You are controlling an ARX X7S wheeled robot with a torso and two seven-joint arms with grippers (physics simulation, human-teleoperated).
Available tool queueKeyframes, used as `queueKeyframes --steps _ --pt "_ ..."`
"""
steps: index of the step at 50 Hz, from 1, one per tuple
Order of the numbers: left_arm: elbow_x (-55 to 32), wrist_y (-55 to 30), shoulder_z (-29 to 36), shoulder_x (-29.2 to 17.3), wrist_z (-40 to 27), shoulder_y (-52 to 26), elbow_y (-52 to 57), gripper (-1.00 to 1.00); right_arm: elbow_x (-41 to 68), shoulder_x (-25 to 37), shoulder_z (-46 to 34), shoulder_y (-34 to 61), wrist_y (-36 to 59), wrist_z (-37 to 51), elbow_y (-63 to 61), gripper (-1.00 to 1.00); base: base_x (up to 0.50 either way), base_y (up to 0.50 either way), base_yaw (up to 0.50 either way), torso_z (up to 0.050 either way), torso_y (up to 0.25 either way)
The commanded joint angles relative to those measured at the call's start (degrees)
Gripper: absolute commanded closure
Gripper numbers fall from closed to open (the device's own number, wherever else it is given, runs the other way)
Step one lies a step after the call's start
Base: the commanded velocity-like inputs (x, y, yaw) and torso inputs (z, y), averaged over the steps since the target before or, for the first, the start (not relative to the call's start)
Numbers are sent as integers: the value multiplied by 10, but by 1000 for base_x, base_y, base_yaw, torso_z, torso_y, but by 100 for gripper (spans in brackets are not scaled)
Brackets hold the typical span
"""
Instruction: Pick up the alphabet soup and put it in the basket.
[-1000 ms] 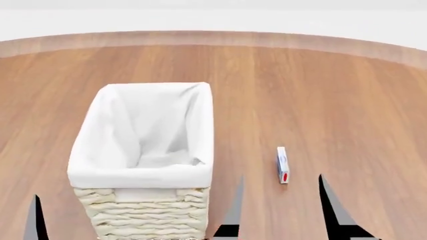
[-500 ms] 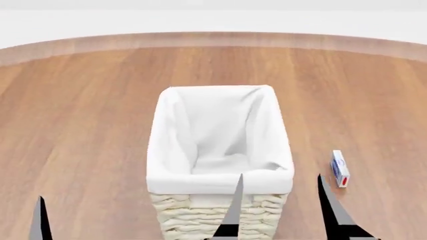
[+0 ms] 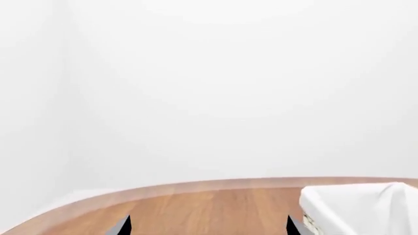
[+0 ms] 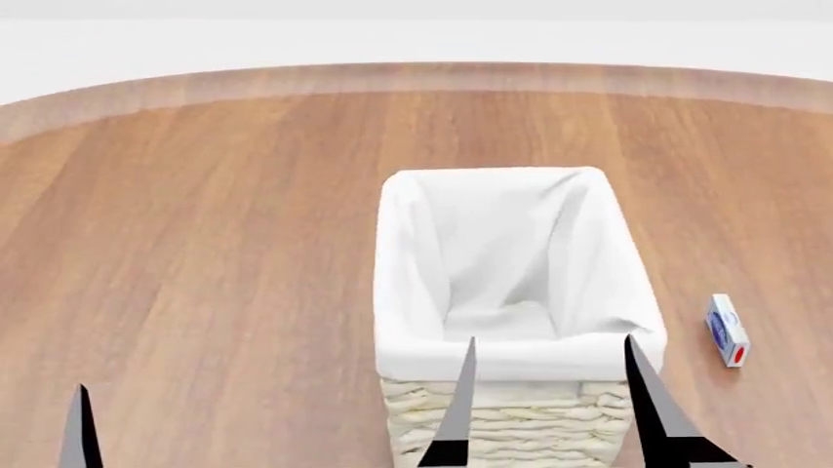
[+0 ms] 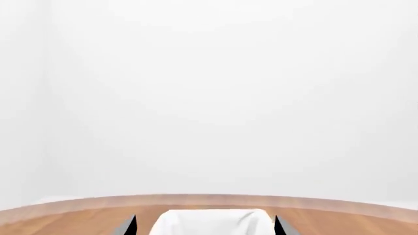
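Observation:
The alphabet soup can is out of view in all frames. The cream-white wicker basket (image 4: 406,292) with its white cloth liner stands on the wooden floor in the middle of the head view, and only the liner shows inside it. My right gripper (image 4: 549,341) is open and empty, its two fingers short of the basket's near rim. The basket also shows in the right wrist view (image 5: 196,219), ahead of the open right gripper (image 5: 204,221). My left gripper (image 3: 207,223) is open and empty over bare floor, with the basket (image 3: 356,205) off to one side. One left finger (image 4: 81,429) shows in the head view.
A small blue-and-white box with a red mark (image 4: 727,330) lies on the floor to the right of the basket. The round wooden floor (image 4: 195,244) ends at a curved edge (image 4: 416,76) against a white wall.
The head view has swung left, so the basket and the small box have shifted to the right in the picture. The basket now sits ahead of my right fingers. Both grippers stay open.

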Motion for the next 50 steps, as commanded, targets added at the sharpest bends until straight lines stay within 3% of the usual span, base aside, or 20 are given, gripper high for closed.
queueKeyframes --steps 1,5,13,23,32,42,50 --pt "6 9 6 -3 -8 -4 -22 -100 46 39 62 -15 3 -15 5 -100 0 0 0 0 0" --pt "6 13 7 -4 -11 -5 -31 -100 99 53 110 -16 27 -22 7 -100 0 0 0 0 0" --pt "8 12 10 -8 -15 -8 -38 -100 100 91 180 -88 -28 -48 28 -100 0 0 0 0 0" --pt "7 10 12 -11 -20 -12 -44 -100 28 69 179 -204 -218 -83 144 -100 0 0 0 0 0" --pt "9 12 19 -12 -24 -16 -54 -100 63 50 225 -272 -336 -103 205 -100 0 0 0 0 0" --pt "9 8 22 -16 -28 -16 -51 -100 59 14 224 -266 -429 -116 336 -100 0 0 0 0 0" --pt "7 8 24 -18 -32 -16 -52 -100 68 14 245 -266 -440 -102 350 -100 0 0 0 0 0"
